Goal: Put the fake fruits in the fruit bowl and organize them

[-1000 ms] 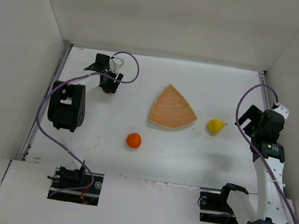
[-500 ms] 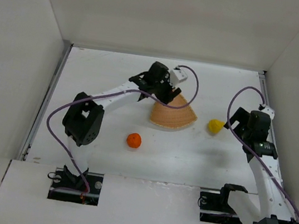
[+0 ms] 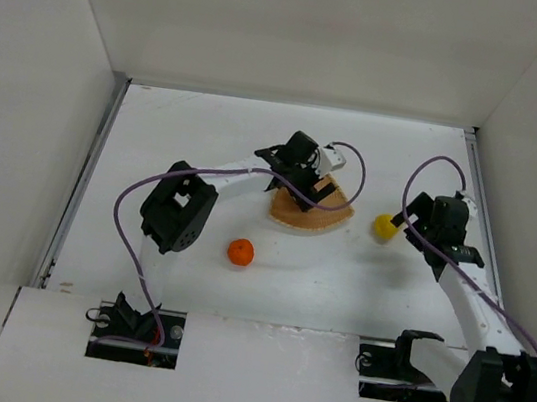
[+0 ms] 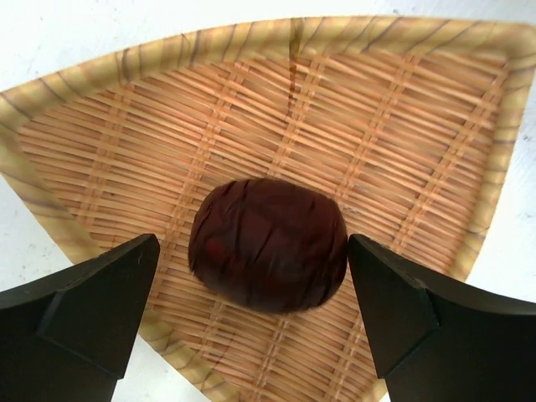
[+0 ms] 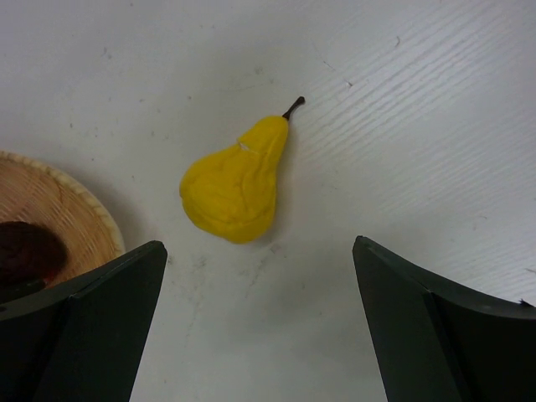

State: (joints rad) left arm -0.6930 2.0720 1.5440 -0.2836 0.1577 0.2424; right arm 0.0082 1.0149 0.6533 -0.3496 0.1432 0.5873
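The fruit bowl is a fan-shaped woven basket (image 3: 325,217) (image 4: 251,38) in the middle of the table. The dark maroon fruit (image 4: 268,244) lies on its weave. My left gripper (image 3: 303,184) (image 4: 252,243) hangs over it, open, one finger on each side of the fruit, with a clear gap on the left. The yellow pear (image 3: 383,225) (image 5: 234,188) lies on the table right of the basket. My right gripper (image 3: 419,220) (image 5: 260,243) stands open just short of it, touching nothing. The round orange fruit (image 3: 241,252) rests on the table in front of the basket.
White walls close in the table on the left, back and right. In the right wrist view the basket's rim (image 5: 79,209) and the maroon fruit (image 5: 29,251) show at the left edge, close to the pear.
My left arm swung from the far left corner to over the basket with the maroon fruit, then opened its jaws; the fruit now lies in the basket. My right gripper moved left toward the pear.
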